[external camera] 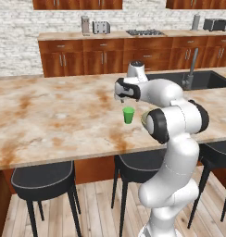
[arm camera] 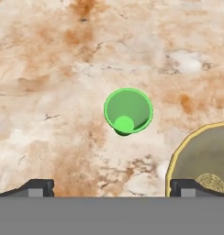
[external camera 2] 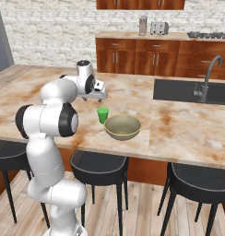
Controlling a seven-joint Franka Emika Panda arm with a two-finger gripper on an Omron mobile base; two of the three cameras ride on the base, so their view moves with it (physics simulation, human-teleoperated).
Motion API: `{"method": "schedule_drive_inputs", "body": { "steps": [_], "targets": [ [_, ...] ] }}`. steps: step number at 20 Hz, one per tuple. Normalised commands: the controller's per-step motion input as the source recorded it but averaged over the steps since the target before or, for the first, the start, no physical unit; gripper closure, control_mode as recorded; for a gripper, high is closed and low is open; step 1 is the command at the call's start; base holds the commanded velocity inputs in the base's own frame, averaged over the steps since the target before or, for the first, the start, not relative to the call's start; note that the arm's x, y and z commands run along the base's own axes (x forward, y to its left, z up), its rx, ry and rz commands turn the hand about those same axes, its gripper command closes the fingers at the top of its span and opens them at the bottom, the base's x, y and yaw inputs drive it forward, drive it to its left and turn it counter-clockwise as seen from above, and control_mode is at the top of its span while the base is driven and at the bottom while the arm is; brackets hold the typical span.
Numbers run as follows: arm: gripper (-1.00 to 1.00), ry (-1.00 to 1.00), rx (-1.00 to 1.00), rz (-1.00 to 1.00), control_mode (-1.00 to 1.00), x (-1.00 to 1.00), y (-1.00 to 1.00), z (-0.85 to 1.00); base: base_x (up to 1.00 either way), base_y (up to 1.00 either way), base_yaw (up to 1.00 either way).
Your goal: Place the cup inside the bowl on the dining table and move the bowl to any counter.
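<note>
- The cup [arm camera: 128,111] stands upright on the table [external camera: 50,111], its mouth open to the top, just beside the bowl [external camera 2: 122,127] and, as far as I can judge, not touching it.
- The bowl is empty and sits near the front edge of the table, above the stools [external camera 2: 99,168]; in the hand view only a part of its yellowish rim is seen at the lower right, the rest is cut off.
- The hand [external camera: 122,99] hangs above the cup with its fingers [arm camera: 36,187] spread wide and holding nothing.
- Deciding relation: the cup lies below the hand and a little ahead of the line between the fingertips, so I judge that the hand must go slightly forward and then straight down. The long axis of the cup is vertical.
- In the left base view the arm covers nearly the whole bowl.
- How high the hand is over the cup rim is difficult to tell from these pictures.
</note>
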Motion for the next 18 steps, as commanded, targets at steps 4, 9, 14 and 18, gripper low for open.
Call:
{"method": "schedule_drive_inputs", "body": {
  "steps": [4,9,14,18],
  "targets": [
    [-1.0,-0.01,0.0,0.0,-1.0,0.15,0.05,-0.14,0.0,0.0,0.0],
    [-1.0,-0.02,0.0,0.0,-1.0,0.31,0.02,-0.18,0.0,0.0,0.0],
    [-1.0,0.0,0.0,0.0,-1.0,0.45,0.0,-0.07,0.0,0.0,0.0],
    [-1.0,0.0,0.0,0.0,-1.0,0.32,-0.11,-0.06,0.0,0.0,0.0]
  ]
}}
